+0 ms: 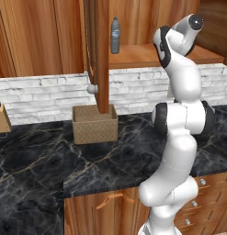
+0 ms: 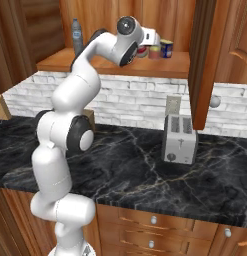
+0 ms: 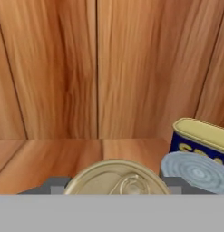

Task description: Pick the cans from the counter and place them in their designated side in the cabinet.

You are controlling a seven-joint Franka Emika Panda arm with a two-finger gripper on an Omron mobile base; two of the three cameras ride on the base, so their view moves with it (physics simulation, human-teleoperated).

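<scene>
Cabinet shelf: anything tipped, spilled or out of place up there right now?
Nothing stands out. On the cabinet shelf the red can sits upright between the gripper fingers, the grey-topped can and blue tin stand beside it, and the bottle is upright at the far end.

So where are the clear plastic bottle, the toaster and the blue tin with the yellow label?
clear plastic bottle [image 1: 115, 36]: left base view, middle of its body, on the cabinet shelf.
toaster [image 2: 179, 139]: right base view, front face, on the counter.
blue tin [image 2: 166, 49]: right base view, its side wall, on the shelf.
</scene>
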